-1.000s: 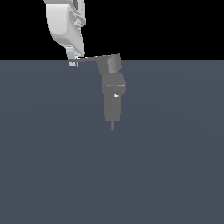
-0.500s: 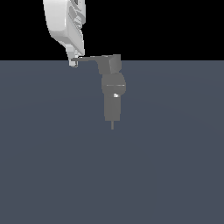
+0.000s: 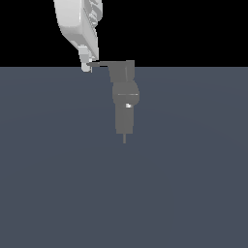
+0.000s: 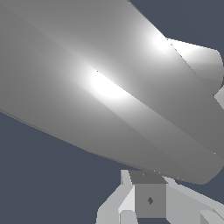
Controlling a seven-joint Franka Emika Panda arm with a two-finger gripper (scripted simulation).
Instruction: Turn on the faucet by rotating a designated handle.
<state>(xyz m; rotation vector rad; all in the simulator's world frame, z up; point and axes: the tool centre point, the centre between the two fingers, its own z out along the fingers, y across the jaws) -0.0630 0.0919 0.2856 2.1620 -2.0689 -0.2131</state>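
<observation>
Dark slate floor meets a black backdrop. Upright near the centre stands the grey faucet (image 3: 125, 99), its thin handle (image 3: 100, 63) jutting toward the exterior view's left. Descending from above, the white gripper (image 3: 86, 65) touches the handle's tip, seemingly to push it round; finger spread cannot be told.

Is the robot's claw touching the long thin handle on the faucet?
Touching, it seems. In the exterior view the gripper meets the tip of the handle with no gap showing. The wrist view is too close to confirm.
</observation>
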